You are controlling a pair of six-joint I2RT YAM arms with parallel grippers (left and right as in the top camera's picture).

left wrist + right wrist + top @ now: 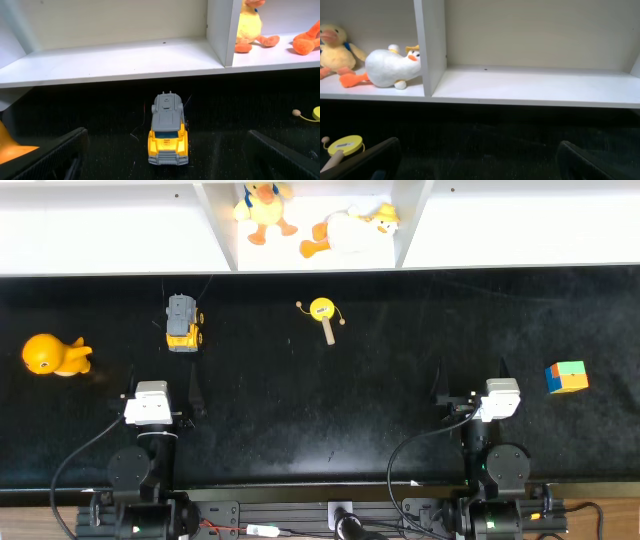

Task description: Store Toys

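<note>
Overhead, the left gripper (pixel 161 388) and right gripper (pixel 470 385) are seen spread open, nothing held, near the arm bases. A toy truck (pixel 182 323) is placed just ahead of the left gripper. An orange duck (pixel 52 355) is noted far left, a yellow rattle (pixel 323 315) mid-table and a colour cube (pixel 566 377) far right. A yellow plush duck (pixel 264 208) and a white plush duck (pixel 345 230) are stored in the white shelf's (pixel 120 240) middle compartment.

Left wrist: the toy truck (pixel 168 131) is framed between the parted fingers (pixel 55 155), untouched.

Right wrist: fingers (pixel 370 157) are held wide apart over the black mat (pixel 485 145), with the yellow rattle (pixel 342 146) beside one finger.
</note>
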